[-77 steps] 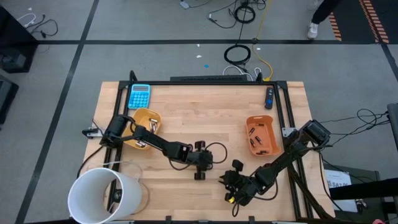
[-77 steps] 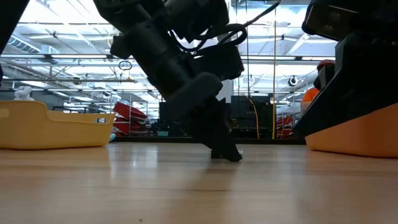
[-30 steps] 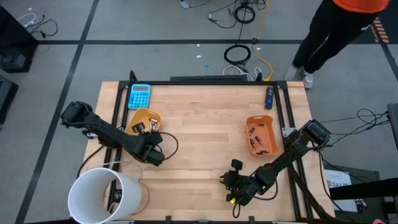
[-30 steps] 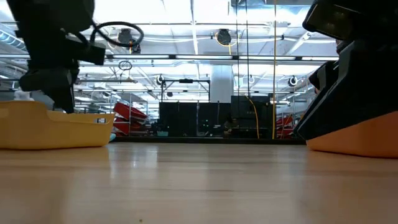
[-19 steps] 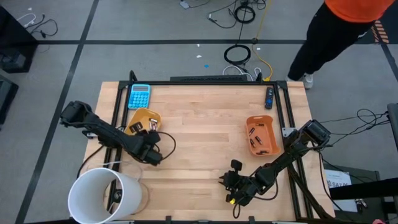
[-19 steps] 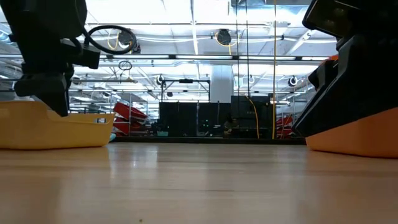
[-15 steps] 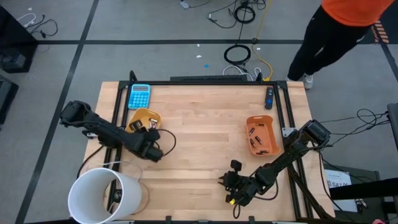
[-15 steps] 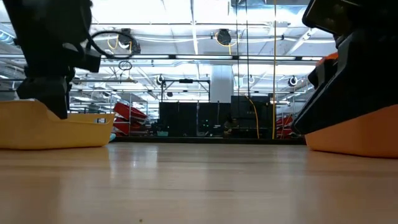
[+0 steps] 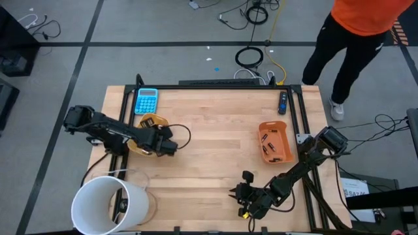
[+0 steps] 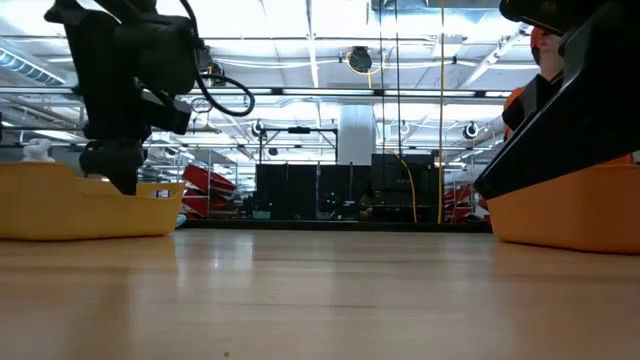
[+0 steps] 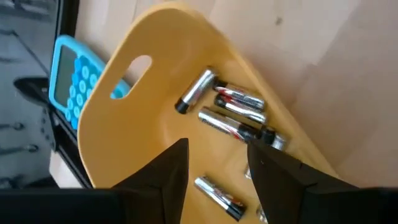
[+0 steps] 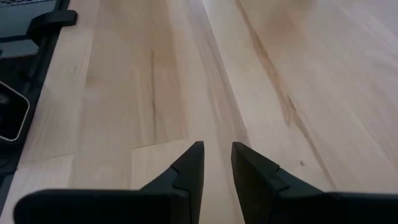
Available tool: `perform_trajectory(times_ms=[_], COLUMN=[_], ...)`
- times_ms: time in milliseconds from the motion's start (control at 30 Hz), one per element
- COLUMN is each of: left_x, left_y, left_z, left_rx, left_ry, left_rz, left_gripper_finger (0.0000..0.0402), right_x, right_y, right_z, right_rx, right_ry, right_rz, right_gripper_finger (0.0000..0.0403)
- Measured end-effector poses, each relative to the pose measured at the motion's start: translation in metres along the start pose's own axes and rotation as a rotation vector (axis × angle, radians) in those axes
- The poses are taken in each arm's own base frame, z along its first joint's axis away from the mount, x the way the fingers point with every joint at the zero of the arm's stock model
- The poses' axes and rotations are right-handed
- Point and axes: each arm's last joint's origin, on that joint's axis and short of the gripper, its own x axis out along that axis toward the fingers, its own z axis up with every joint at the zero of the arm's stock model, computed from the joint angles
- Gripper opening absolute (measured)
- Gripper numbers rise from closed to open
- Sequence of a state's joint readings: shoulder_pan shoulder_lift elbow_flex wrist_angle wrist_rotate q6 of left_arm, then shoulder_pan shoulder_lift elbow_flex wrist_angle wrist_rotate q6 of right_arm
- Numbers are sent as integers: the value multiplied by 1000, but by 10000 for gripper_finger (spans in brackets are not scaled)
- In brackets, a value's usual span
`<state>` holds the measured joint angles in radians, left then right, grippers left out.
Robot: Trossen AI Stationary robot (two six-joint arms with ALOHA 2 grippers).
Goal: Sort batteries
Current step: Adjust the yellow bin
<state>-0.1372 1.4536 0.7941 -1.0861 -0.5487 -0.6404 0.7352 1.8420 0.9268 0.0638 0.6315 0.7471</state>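
Your silvery batteries (image 11: 227,109) lie loose on the floor of the yellow tray (image 11: 143,124), which sits on the table's left side just below the blue calculator (image 9: 146,100); several cells cluster near the tray's middle, one more (image 11: 217,198) lies apart from them, nearer the fingertips. The darker, slimmer batteries (image 9: 271,145) rest in the orange tray (image 9: 261,127) on the right side. Your left gripper (image 11: 214,168) hangs over the yellow tray with its fingers apart and nothing between them. Your right gripper (image 12: 216,163) sits low near the table's front edge, right of centre, above bare wood (image 12: 155,81); its fingers show a narrow gap with nothing in it. A white bucket (image 9: 108,205) stands at the front left corner. A person in an orange top (image 9: 359,19) stands beyond the table's far right corner.
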Motion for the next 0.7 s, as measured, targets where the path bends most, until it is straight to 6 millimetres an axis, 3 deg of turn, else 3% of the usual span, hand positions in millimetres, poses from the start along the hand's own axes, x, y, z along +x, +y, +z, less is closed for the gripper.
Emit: perform_trajectory(times_ms=[200,333,567,700], left_x=[1,7,11,10], left_y=[0,-7,-25,-27], left_z=[-4,-5,6,10], left_rx=[223,304,235,234], left_ry=[11,50,7,-34], left_rz=[20,-115,-324,-336], left_gripper_finger=[173,173,173,173], right_x=[0,1,0,-1], right_y=[0,-1,4,7], right_z=[0,0,6,10], right_rx=[0,-14,-41,-43], right_ry=[0,0,-10,-13], right_rz=[-1,-3,6,9], right_gripper_finger=[75,75,75,75])
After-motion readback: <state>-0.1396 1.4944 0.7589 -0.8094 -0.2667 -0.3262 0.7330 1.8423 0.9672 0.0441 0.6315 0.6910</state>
